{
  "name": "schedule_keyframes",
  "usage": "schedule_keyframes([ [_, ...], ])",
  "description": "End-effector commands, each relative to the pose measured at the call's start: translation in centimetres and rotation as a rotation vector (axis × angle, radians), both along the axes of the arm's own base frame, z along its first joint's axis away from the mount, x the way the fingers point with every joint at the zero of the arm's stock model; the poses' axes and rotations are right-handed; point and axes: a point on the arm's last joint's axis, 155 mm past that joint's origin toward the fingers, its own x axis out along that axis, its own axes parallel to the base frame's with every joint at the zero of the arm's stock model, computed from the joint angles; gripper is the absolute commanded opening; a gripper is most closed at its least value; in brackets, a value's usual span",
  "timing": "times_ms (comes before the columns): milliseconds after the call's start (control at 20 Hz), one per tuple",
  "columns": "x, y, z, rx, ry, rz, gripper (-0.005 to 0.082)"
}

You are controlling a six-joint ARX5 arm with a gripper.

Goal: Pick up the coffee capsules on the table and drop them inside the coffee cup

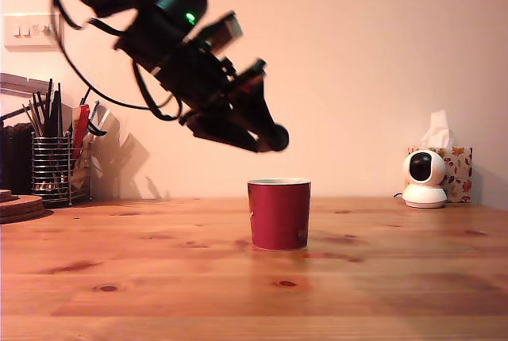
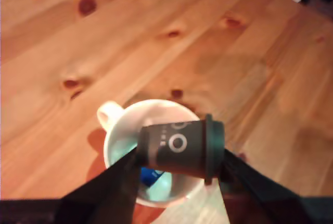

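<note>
One wire-mesh utensil holder (image 1: 54,168) stands at the exterior view's left on the knotty pine table (image 1: 159,277). At centre, the black gripper (image 1: 266,136) hangs above the red, cream-rimmed coffee cup (image 1: 279,214), clenched on a dark tapered capsule (image 2: 179,148) held sideways over the cup's mouth. A blue shape (image 2: 151,177), probably another pod, lies inside. The release is still to come. No loose capsule shows out to the white camera (image 1: 425,178) at right.

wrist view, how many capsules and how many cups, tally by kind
capsules: 2 (dark capsule held in the gripper; blue capsule, partly hidden, lying inside the cup)
cups: 1
total: 3
</note>
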Motion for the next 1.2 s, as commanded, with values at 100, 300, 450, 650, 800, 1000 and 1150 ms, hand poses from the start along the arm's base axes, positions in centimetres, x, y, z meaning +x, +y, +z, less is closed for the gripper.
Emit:
schedule_keyframes([
  [100,0.2,-0.8,-2.8,0.043,0.042,-0.007,0.0263],
  [300,0.3,-1.0,-4.0,0.070,0.063,-0.004,0.0263],
  [450,0.1,-1.0,-4.2,0.078,0.069,-0.004,0.0264],
  [650,0.0,-0.8,-4.5,0.089,0.077,0.000,0.0263],
  [800,0.1,-0.8,-4.5,0.089,0.076,0.001,0.0263],
  [1000,0.2,-0.6,-4.6,0.097,0.073,0.009,0.0263],
  [1150,0.4,-0.5,-4.6,0.106,0.068,0.019,0.0263],
])
